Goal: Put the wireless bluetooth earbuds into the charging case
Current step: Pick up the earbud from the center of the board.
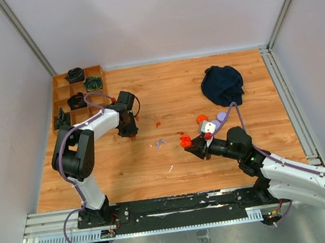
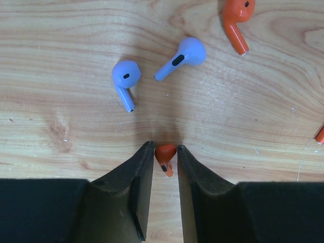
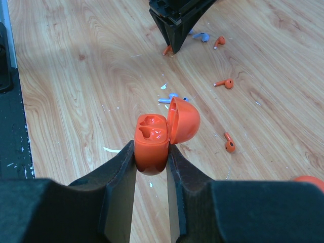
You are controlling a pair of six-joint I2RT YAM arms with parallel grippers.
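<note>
Orange earbud (image 2: 165,155) between downturned left pincer (image 2: 165,148), right pincer (image 3: 152,152) gripping case (image 3: 151,142)

top orange earbud (image 2: 237,17): was cut off by the picture's top edge.
small orange earbud (image 2: 165,157): its sides were hidden between the left gripper (image 2: 165,151) fingers.
charging case (image 3: 151,139): its bottom was hidden in the right gripper (image 3: 151,148).
lilac earbud (image 3: 167,99): was partly hidden behind the charging case's lid.
dark things (image 1: 75,75): in the tray (image 1: 60,83) at the table's far left corner, were too small to tell.
</note>
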